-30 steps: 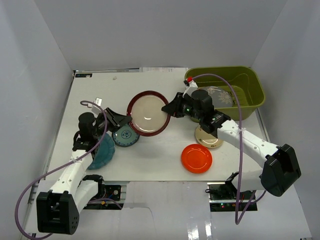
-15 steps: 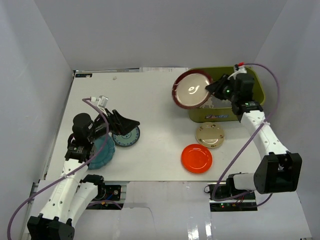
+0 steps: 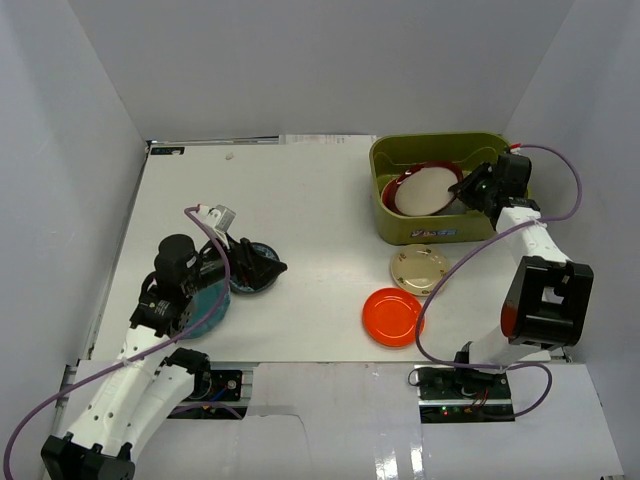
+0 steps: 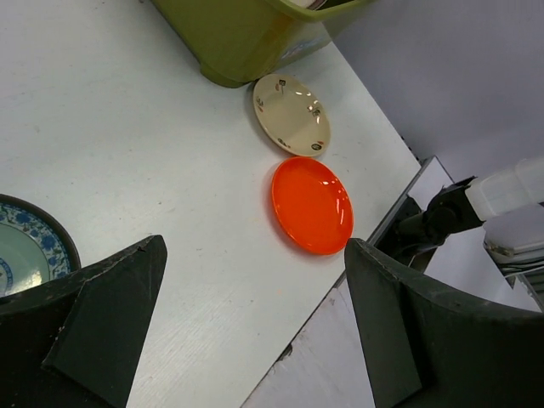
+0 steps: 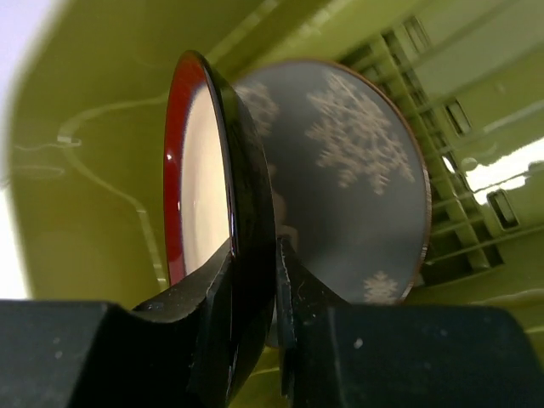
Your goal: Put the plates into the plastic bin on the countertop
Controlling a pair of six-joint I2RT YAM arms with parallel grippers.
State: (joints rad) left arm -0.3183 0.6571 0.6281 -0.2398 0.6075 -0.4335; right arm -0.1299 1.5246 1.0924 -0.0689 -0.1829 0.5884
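Four plates [image 3: 393, 317] on countertop [image 3: 310, 200]; two, perhaps more, in bin [image 3: 440, 141].

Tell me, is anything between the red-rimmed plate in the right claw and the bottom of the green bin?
Yes. A grey patterned plate sits in the bin, right behind the maroon-rimmed plate that the right claw holds on edge. The held plate would likely come to rest on it, not on the bare floor.
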